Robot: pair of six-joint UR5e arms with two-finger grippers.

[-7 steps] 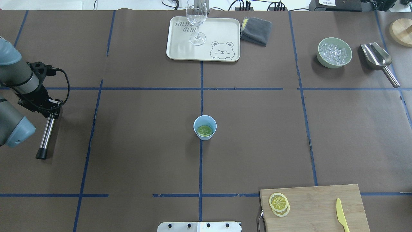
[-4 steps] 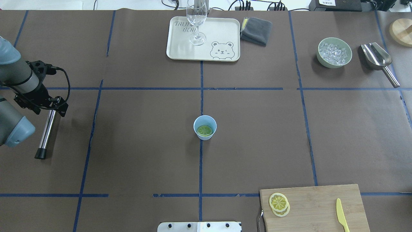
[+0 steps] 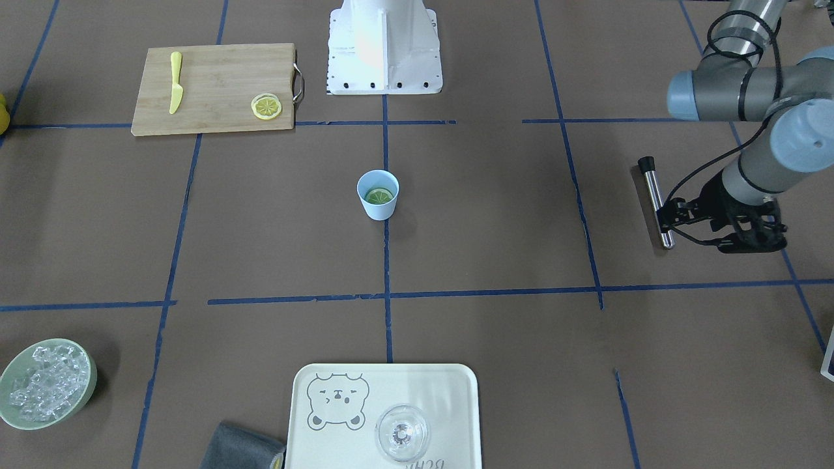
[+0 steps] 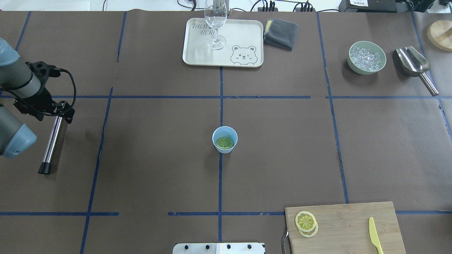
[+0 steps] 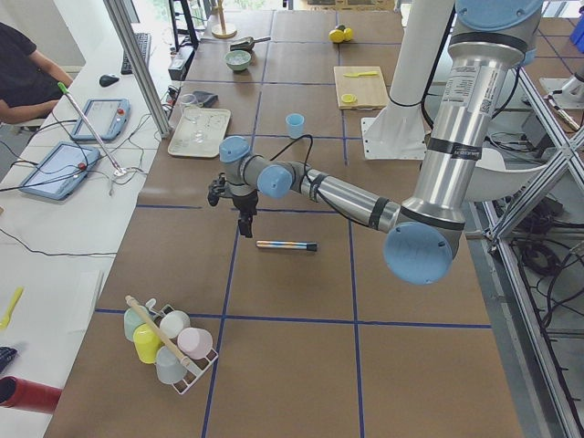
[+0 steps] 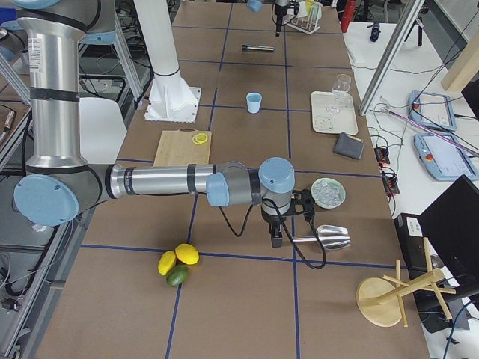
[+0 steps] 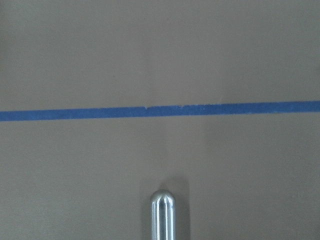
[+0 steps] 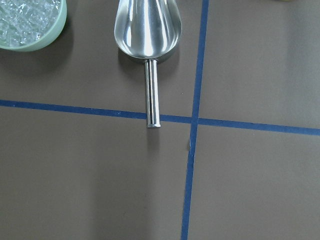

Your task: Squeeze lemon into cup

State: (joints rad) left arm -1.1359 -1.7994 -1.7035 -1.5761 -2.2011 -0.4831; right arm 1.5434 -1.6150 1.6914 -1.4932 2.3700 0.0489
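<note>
The light-blue cup (image 4: 224,139) stands at the table's middle, also in the front-facing view (image 3: 378,194). The lemon slice (image 4: 224,142) lies flat inside it and looks greenish (image 3: 378,195). My left gripper (image 4: 65,112) hangs far to the left of the cup, over the far end of a steel rod (image 4: 52,144) that lies on the table; its jaws look open and empty (image 3: 668,218). The left wrist view shows only the rod's tip (image 7: 162,215). My right gripper (image 6: 275,238) shows only in the exterior right view, above a scoop's handle; it is open.
A cutting board (image 4: 353,225) at the near right holds two stacked lemon slices (image 4: 306,223) and a yellow knife (image 4: 375,234). A tray (image 4: 243,31) with a clear glass (image 4: 216,21), a grey cloth (image 4: 281,33), a bowl of ice (image 4: 366,57) and a steel scoop (image 4: 415,65) line the far side.
My left gripper has drawn back along the rod toward the table's far side. The rod stays lying on the table. The cup and the lemon have not moved.
</note>
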